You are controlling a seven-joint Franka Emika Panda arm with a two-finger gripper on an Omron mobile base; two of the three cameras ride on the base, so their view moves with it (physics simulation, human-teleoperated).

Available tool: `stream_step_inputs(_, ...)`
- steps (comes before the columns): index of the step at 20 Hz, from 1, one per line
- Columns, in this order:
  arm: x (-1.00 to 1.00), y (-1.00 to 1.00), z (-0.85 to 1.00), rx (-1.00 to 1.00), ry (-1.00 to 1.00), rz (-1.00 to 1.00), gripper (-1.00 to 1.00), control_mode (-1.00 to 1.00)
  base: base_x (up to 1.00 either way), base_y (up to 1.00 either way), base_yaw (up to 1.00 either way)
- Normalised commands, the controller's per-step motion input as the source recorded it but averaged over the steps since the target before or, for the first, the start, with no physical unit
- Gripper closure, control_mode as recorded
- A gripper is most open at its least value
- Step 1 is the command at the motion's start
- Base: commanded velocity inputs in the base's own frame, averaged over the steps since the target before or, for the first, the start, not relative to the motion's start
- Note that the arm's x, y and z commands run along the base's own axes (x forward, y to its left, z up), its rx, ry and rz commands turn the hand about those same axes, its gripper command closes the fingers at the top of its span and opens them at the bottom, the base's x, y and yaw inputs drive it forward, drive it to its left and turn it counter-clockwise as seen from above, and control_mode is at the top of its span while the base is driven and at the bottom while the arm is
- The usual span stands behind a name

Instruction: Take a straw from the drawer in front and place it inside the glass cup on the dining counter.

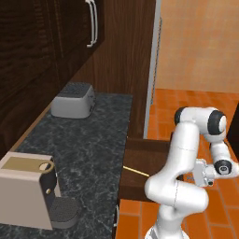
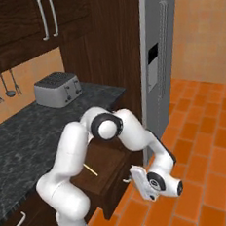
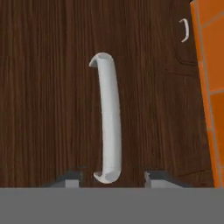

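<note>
In the hand view the jaws stand apart, one dark tip on each side of the lower end of the silvery handle (image 3: 108,127) on the drawer (image 3: 48,100) front; neither tip touches it. The gripper (image 2: 136,180) hangs low in front of the pulled-out drawer (image 2: 103,172), just off its front panel, above the orange tiled floor (image 2: 209,174).

Inside the open drawer (image 1: 140,161) lies the straw (image 1: 136,172), a thin pale yellow stick flat on the drawer bottom and slanting across it; from the right base view the straw (image 2: 90,169) shows partly behind the white arm.

Beside the drawer runs the black speckled surface (image 1: 88,149). A beige coffee machine (image 1: 28,189) stands at its near end, and a grey toaster (image 1: 73,99) at the far end under the dark wall cabinets (image 1: 46,37). Past the drawer rises the tall steel fridge (image 2: 159,61).
</note>
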Motion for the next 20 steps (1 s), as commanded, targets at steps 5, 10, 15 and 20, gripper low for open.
stream_step_inputs(5,-0.57,0.0,0.77,-0.53,-0.1,-0.23,-1.0,-1.0,0.0,0.0,0.0)
stream_step_inputs(10,-0.31,0.0,1.0,-0.51,-0.13,-0.14,-1.0,-1.0,0.0,0.0,0.0)
stream_step_inputs(15,-0.13,0.06,1.0,-0.4,-0.02,-0.05,-1.0,-1.0,0.0,0.0,0.0)
stream_step_inputs(20,-0.01,0.15,1.0,-0.21,0.2,0.0,-1.0,-1.0,0.0,0.0,0.0)
